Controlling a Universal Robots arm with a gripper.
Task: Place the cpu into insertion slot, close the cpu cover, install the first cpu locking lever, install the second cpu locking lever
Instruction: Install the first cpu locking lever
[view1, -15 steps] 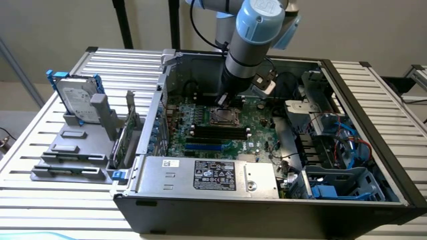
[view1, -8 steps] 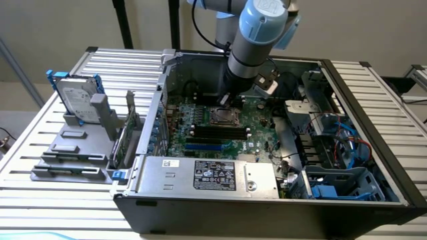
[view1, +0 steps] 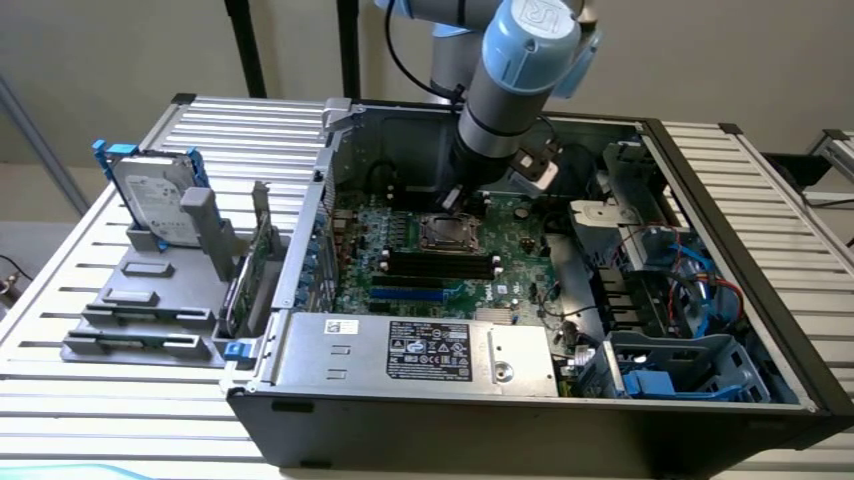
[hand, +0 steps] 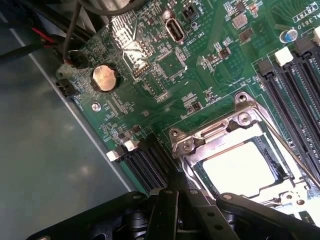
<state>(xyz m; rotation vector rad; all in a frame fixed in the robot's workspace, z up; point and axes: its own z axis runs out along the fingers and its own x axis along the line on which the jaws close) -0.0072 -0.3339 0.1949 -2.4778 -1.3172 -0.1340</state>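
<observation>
Green motherboard (hand: 165, 70) spreads beneath the gripper (hand: 174, 194), whose fingers are pressed together just beside a corner of the cpu cover (hand: 218, 136); the cpu (hand: 240, 167) lies beyond under it, black memory slots (hand: 295, 80) crowding both sides

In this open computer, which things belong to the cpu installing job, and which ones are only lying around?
Belong to the job: cpu, cpu cover, insertion slot.

Only lying around: hard drive, coin battery, memory slots, grey labelled box.
</observation>
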